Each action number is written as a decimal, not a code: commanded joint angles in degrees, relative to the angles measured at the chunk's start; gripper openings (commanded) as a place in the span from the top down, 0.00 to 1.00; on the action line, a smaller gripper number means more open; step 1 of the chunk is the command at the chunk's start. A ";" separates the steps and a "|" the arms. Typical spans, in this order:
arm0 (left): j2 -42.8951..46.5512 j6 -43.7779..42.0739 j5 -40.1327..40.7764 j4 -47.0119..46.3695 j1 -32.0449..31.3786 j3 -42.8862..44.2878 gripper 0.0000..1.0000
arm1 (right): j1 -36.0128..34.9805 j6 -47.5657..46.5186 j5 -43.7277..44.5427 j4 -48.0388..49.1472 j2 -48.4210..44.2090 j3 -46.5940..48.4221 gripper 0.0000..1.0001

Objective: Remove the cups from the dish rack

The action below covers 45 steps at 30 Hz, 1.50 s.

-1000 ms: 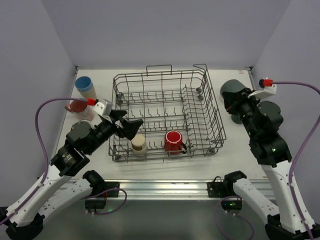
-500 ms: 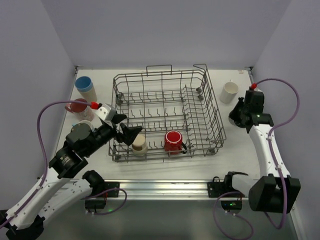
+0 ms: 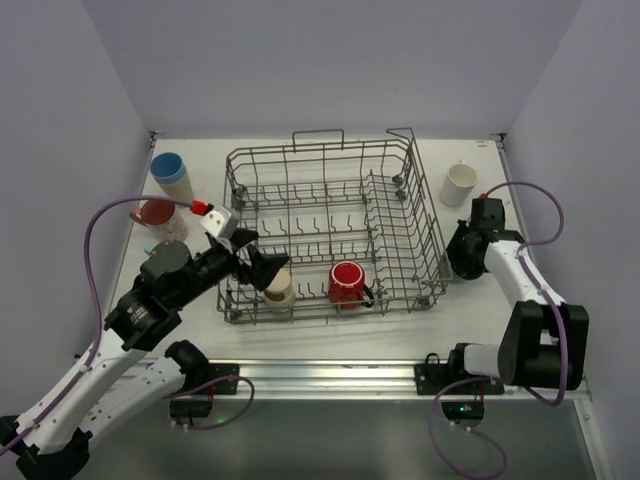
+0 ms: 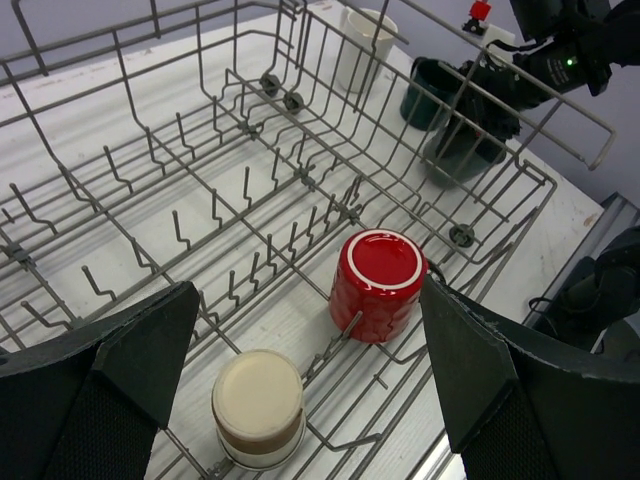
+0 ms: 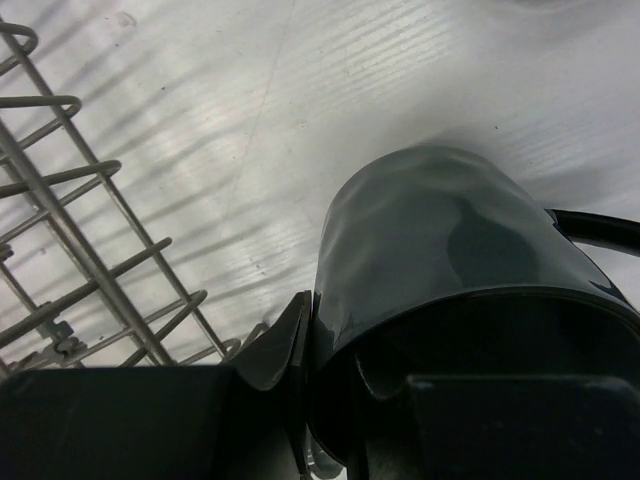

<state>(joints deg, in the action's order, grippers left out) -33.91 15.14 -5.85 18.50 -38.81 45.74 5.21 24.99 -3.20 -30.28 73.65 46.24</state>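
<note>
The grey wire dish rack [image 3: 400, 215] stands mid-table. In it a red mug [image 3: 347, 281] and a beige cup [image 3: 278, 287] stand upside down near the front; both show in the left wrist view, the red mug [image 4: 378, 283] and the beige cup [image 4: 258, 405]. My left gripper [image 3: 256, 266] hovers open and empty just above them, fingers [image 4: 125, 360] wide apart. My right gripper [image 3: 462, 255] is shut on a dark mug [image 5: 440, 230], one finger [image 5: 275, 345] outside its wall and one inside, low over the table right of the rack.
A cream cup [image 3: 459, 184] stands at the far right. A blue cup [image 3: 170, 172] and a pink cup [image 3: 155, 214] stand left of the rack. A dark teal mug [image 4: 428, 92] sits by the right arm. The table's right edge [image 3: 545, 290] is close to that arm.
My right arm has swung down and toward the front with the dark mug, from high at the far right to low beside the rack. My left gripper has edged further over the beige cup.
</note>
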 commanded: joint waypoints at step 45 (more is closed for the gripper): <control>-46.24 -9.86 5.05 -14.28 -19.20 8.32 0.00 | -0.64 5.15 -18.94 10.95 -36.30 3.07 0.01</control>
<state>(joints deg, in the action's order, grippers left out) -78.67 7.75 -1.78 6.79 -57.80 52.25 4.86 29.78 -18.15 -22.11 36.60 49.76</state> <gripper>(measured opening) 0.997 0.990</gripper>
